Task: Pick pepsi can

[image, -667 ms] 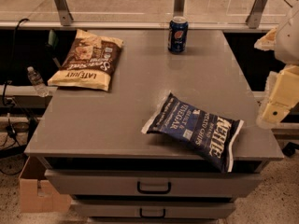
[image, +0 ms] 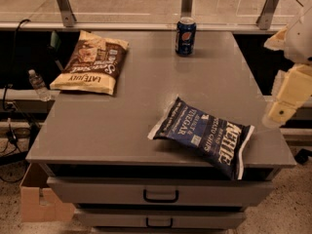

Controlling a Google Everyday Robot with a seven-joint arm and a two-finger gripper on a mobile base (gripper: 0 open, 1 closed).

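The pepsi can [image: 185,35] stands upright near the far edge of the grey cabinet top [image: 146,96], dark blue with a silver top. My gripper [image: 285,104] is at the right edge of the view, a cream-coloured arm piece hanging beside the cabinet's right side, well to the right of the can and nearer to me. It holds nothing that I can see.
A dark blue Kettle chip bag [image: 204,133] lies flat at the front right of the top, overhanging the front edge. A brown and yellow Late July chip bag [image: 92,62] lies at the back left. A water bottle [image: 38,84] and a cardboard box [image: 39,204] are to the left, below. Drawers [image: 161,194] face front.
The view and the arm have barely shifted; the can and both bags stay where they were.
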